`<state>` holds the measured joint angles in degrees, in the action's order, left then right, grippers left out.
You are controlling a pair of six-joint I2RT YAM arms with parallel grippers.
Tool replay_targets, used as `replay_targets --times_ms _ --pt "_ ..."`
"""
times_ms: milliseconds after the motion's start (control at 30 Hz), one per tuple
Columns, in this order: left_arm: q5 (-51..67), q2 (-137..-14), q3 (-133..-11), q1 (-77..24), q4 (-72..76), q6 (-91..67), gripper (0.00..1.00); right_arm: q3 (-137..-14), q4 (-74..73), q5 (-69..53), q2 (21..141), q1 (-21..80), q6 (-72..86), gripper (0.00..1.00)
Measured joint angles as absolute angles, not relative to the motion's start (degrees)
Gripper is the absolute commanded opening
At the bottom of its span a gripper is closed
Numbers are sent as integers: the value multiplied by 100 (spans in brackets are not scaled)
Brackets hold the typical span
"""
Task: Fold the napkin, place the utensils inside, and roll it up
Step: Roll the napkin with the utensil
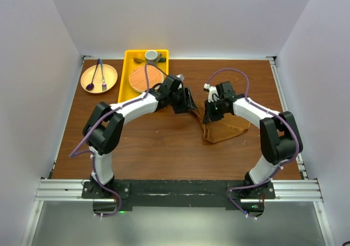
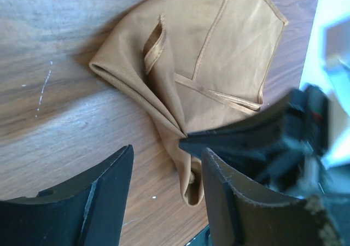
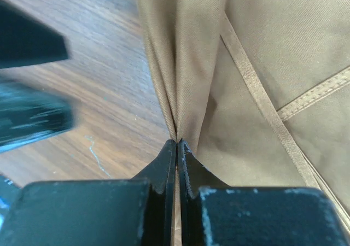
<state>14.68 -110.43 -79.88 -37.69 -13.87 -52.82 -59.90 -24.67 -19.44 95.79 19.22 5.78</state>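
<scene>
The rust-brown napkin (image 1: pixel 229 128) lies crumpled and partly folded on the wooden table, right of centre. My right gripper (image 1: pixel 210 112) is shut on a gathered fold at the napkin's left edge; in the right wrist view its jaws (image 3: pixel 178 143) pinch the cloth (image 3: pixel 262 44) tightly. My left gripper (image 1: pixel 190 103) hovers just left of it, open. In the left wrist view (image 2: pixel 167 152) a twisted tail of the napkin (image 2: pixel 219 49) hangs between the fingers (image 2: pixel 104 197) without being gripped. The utensils are at the back left.
A yellow tray (image 1: pixel 129 65) at the back holds a round orange woven mat (image 1: pixel 145 78) and a small cup (image 1: pixel 152 55). Left of it, a tan plate (image 1: pixel 111 76) carries a purple spoon (image 1: pixel 91 84) and a dark fork (image 1: pixel 102 75). White walls enclose the table.
</scene>
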Motion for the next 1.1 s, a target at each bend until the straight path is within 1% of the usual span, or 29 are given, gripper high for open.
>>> replay_targets --times_ms 67,167,367,567,700,867,1100 --pt "1463 -10978 -7981 -3765 -1380 -5144 48 -5990 -2443 -2252 9725 1743 587 0" --pt "1450 -10949 -7979 -3767 -1317 -4910 44 -5990 -2423 -2679 9996 1422 631 0" --pt "1457 -10949 -7819 -3833 -1140 -4611 41 -6090 -2469 -3323 10377 823 709 0" --pt "1623 -11021 -7813 -3957 -823 -4539 39 -6239 -2484 -3719 10654 473 792 0" --pt "1837 -11242 -7872 -4003 -604 -4543 38 -6296 -2526 -3924 10757 412 814 0" --pt "1999 -11570 -7966 -4005 -532 -4545 38 -6300 -2523 -4093 10774 410 864 0" --pt "1870 -11397 -7741 -3972 -534 -4541 38 -6278 -2471 -4195 10777 440 1009 0"
